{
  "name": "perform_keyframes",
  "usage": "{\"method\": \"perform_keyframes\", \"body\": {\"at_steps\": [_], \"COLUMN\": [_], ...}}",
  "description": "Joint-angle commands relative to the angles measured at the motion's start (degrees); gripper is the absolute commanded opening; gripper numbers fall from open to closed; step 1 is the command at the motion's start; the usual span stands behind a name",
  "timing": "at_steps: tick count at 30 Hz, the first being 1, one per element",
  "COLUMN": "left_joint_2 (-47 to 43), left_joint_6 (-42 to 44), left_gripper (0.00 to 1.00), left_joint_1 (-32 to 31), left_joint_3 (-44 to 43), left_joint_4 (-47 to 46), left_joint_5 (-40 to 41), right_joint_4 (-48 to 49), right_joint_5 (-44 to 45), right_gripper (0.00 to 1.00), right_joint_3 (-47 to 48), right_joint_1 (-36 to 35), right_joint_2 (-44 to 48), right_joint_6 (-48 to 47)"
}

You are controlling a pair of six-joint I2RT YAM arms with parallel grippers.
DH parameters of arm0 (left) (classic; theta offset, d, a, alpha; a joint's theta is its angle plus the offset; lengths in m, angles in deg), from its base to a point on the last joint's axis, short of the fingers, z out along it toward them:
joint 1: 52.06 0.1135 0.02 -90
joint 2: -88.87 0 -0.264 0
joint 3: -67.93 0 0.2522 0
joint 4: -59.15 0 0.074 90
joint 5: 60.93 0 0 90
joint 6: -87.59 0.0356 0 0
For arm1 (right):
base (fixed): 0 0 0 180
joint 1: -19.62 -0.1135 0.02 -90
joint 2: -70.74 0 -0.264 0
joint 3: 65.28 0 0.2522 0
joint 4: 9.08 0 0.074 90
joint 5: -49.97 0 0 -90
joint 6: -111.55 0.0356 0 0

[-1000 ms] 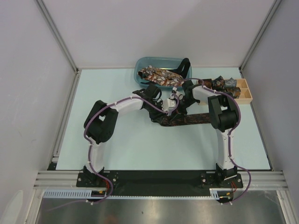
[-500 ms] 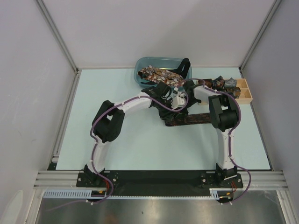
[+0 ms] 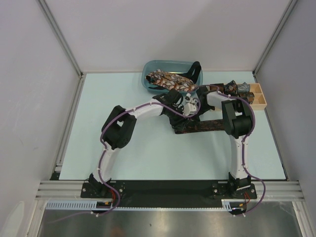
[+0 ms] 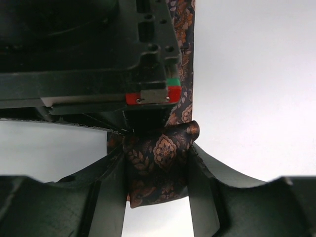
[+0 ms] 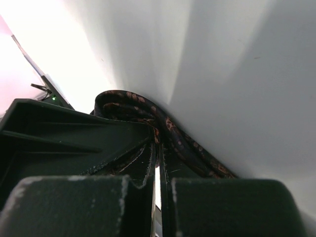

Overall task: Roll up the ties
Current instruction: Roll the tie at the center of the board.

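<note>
A dark brown tie [image 3: 202, 126] with an orange print lies flat across the table's middle, and its left end rises to the two grippers. My left gripper [image 4: 157, 168] is partly open around a folded, partly coiled bit of this tie [image 4: 165, 150], which touches both fingers. From above, the left gripper [image 3: 186, 106] sits right beside my right gripper [image 3: 194, 105]. The right gripper [image 5: 159, 140] is shut, the tie [image 5: 173, 126] looping round its tips. Its black body [image 4: 148, 59] fills the upper left wrist view.
A blue bin [image 3: 148, 69] at the back holds loose ties [image 3: 170, 79]. A wooden box [image 3: 260, 102] at the back right has coiled ties [image 3: 232, 89] at its left end. White walls stand close on three sides.
The left arm has swung right, bringing its gripper up against the right gripper. The flat tie's left end has drawn in to the right. The right arm has barely moved.
</note>
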Motion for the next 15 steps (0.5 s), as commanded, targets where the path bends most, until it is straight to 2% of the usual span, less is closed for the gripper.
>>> {"method": "perform_keyframes", "body": {"at_steps": [1,6,11,15], "left_joint_2": [2.1,3.1,3.6,4.3], "left_joint_6": [-3.7,-2.8,2.6,4.8], "left_gripper": [0.51,0.52,0.49,0.47], "left_joint_1": [-1.2,-1.6,-2.4,-2.5], "left_joint_3": [0.0,-0.3,-0.1,0.1], "left_joint_4": [-5.2,-4.0,3.1,7.6], "left_joint_5": [-0.8,2.3,7.2,7.9], "right_joint_4": [0.8,0.9,1.0,0.2], "right_joint_5": [3.5,2.6,-0.4,-4.5], "right_gripper": [0.0,0.0,0.0,0.0], "right_joint_3": [-1.9,-2.0,-2.7,-2.9], "right_joint_1": [-0.2,-0.1,0.8,1.8], "right_joint_2": [-2.1,-2.0,-1.5,-0.9], "right_joint_6": [-0.3,-0.4,-0.4,-0.9]}}
